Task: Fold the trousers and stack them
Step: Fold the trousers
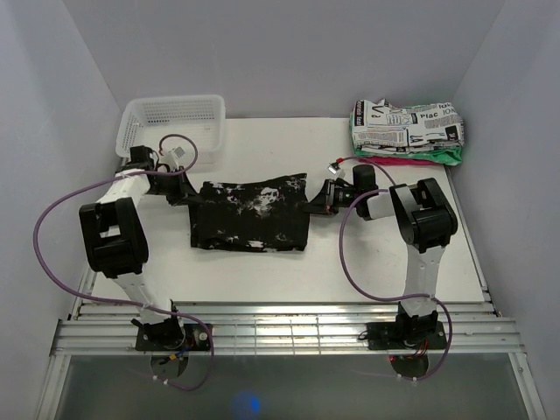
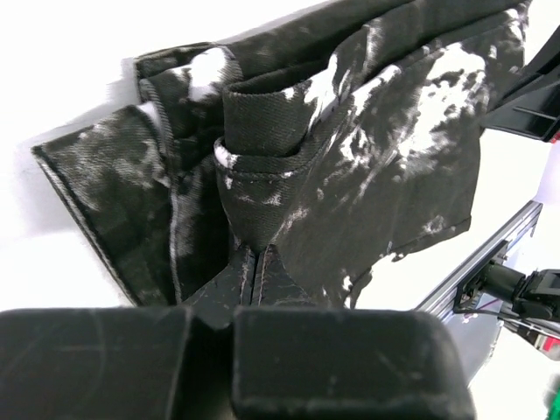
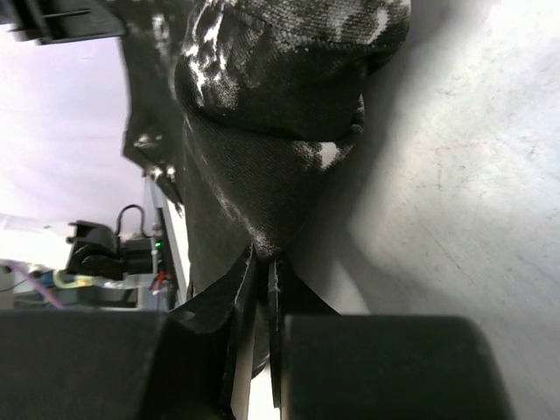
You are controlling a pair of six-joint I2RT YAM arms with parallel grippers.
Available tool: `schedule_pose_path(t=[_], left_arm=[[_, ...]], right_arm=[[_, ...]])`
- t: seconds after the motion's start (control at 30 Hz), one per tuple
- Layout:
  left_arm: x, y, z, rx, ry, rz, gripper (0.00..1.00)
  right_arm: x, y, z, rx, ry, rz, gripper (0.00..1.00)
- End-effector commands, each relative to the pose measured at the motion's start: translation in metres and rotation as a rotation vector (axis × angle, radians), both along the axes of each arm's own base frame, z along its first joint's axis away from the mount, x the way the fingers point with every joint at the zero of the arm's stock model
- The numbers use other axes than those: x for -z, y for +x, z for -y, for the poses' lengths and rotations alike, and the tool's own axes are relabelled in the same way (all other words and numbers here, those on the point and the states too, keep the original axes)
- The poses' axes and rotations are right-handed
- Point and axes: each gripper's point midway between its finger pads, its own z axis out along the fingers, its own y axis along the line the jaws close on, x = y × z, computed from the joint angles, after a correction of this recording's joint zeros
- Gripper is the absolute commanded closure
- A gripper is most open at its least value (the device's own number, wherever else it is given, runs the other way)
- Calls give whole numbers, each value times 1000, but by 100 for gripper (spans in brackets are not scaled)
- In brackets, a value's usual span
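Note:
The trousers [image 1: 252, 214], black with white splotches, lie folded into a rough rectangle in the middle of the table. My left gripper [image 1: 186, 191] is shut on their upper left edge; in the left wrist view the fabric [image 2: 350, 140] bunches up from the closed fingertips [image 2: 255, 262]. My right gripper [image 1: 312, 201] is shut on the middle of their right edge; in the right wrist view a gathered fold of the trousers [image 3: 280, 105] rises from the closed fingertips [image 3: 262, 262].
A white mesh basket [image 1: 171, 127] stands at the back left. A stack of folded garments [image 1: 405, 131], newspaper-print on top with red and green below, sits at the back right. The metal rail [image 1: 280, 328] runs along the near table edge.

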Motion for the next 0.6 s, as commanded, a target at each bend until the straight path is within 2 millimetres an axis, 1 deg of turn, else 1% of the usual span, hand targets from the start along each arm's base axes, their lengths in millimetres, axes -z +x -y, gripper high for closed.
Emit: schedule_pose_path(t=[0.0, 0.07, 0.1, 0.17, 0.2, 0.23, 0.27, 0.3, 0.37, 0.4, 0.47, 0.5, 0.53, 0.57], left_arm=[[-44, 0, 1, 6, 4, 121, 100], [-49, 0, -7, -14, 22, 135, 100], [-48, 1, -14, -34, 26, 138, 100], [-45, 3, -22, -77, 30, 129, 100], [-33, -1, -26, -92, 37, 96, 100], [-24, -1, -29, -104, 36, 83, 100], [-16, -4, -30, -114, 32, 60, 100], [2, -12, -34, -140, 25, 6, 100], [15, -13, -39, -165, 33, -1, 100], [29, -18, -40, -177, 39, -25, 100], [45, -22, -41, -185, 41, -58, 100], [52, -23, -44, -193, 45, -74, 100], [63, -23, -48, -211, 56, -81, 100], [68, -22, -50, -219, 65, -82, 100]], right_arm=[[-8, 18, 9, 42, -119, 114, 92], [-13, 22, 11, 44, -149, 158, 92], [-15, 24, 12, 47, -161, 167, 92], [-16, 24, 14, 46, -189, 172, 92], [-16, 25, 13, 49, -203, 180, 92], [-15, 24, 13, 44, -222, 171, 92], [-16, 25, 13, 35, -240, 197, 92], [-14, 27, 12, 40, -269, 208, 92], [-14, 26, 10, 25, -297, 210, 92], [-14, 26, 8, 12, -307, 221, 92], [-10, 27, 6, -5, -328, 204, 92], [-8, 27, 3, -20, -344, 210, 89], [-7, 29, 4, -23, -357, 208, 77], [-6, 28, 4, -31, -370, 198, 73]])
